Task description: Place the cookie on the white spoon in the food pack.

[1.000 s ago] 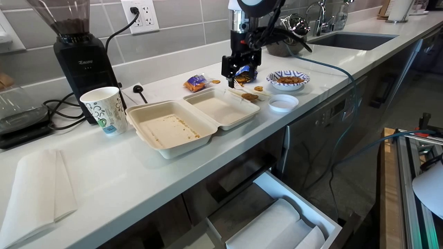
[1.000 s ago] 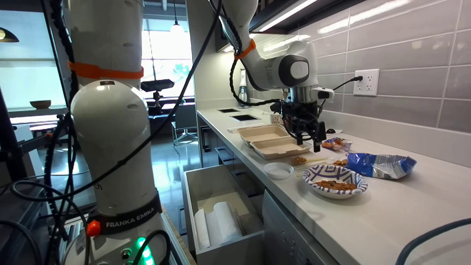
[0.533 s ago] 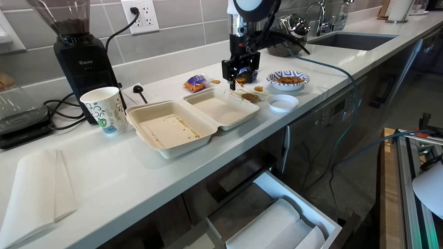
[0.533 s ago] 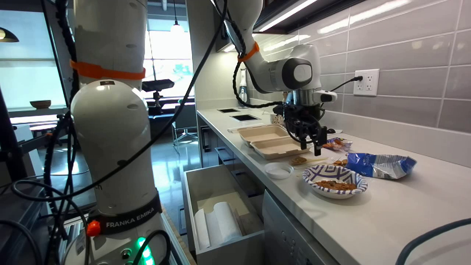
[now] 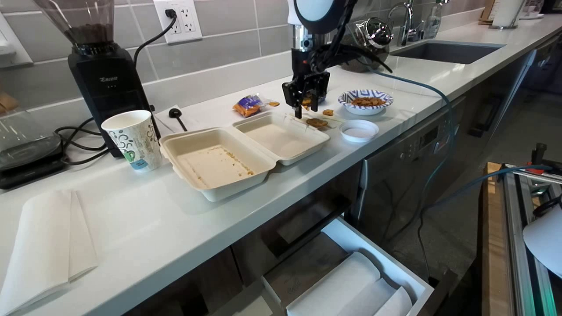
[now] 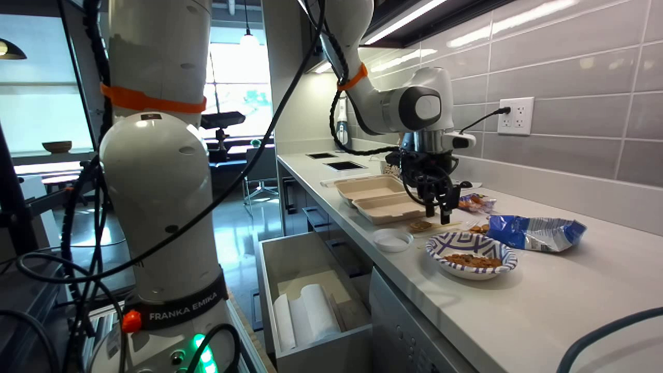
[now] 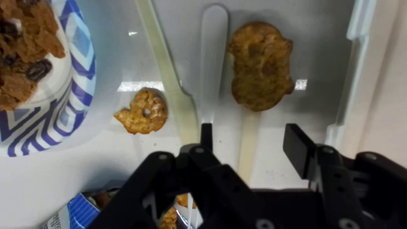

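We mark the tool (image 7: 250, 141) released, jaws apart, above the handle of the pale spoon (image 7: 248, 159). Cookie (image 7: 261, 68) sits on that spoon's head, spoon flat on the tabletop (image 5: 131, 210), near the unfolded food pack (image 5: 283, 138). We also spot crumbs (image 5: 250, 172) in one pack half; patterned bowl (image 6: 469, 242) stands near too.

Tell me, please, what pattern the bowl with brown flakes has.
The bowl is blue and white, with angular bands and diamonds, best seen in the wrist view.

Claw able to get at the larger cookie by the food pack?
Likely yes: the claw is open, and nothing visible covers the cookie. The food pack alongside may crowd one side.
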Available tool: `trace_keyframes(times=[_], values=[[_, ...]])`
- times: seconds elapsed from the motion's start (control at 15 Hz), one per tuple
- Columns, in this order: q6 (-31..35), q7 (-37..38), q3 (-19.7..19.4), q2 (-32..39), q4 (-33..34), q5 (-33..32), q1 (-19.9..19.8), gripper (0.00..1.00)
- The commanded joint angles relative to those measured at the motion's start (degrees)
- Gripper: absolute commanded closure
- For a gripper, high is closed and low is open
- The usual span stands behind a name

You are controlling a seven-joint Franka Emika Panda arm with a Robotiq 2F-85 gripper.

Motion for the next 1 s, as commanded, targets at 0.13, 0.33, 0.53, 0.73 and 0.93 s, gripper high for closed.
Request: trace_keyframes(times=[0.13, 0.33, 0.53, 0.73, 0.93], values=[[0.3, 0.2, -0.1, 2.1, 1.3, 1.0, 0.5, 0.42], [0.2, 0.2, -0.1, 2.5, 1.7, 1.1, 0.6, 0.42], [0.1, 0.1, 0.0, 2.7, 1.9, 1.3, 0.7, 0.43], [0.1, 0.1, 0.1, 2.8, 2.2, 1.4, 0.8, 0.50], [0.0, 0.1, 0.1, 3.0, 2.5, 1.5, 0.8, 0.56]])
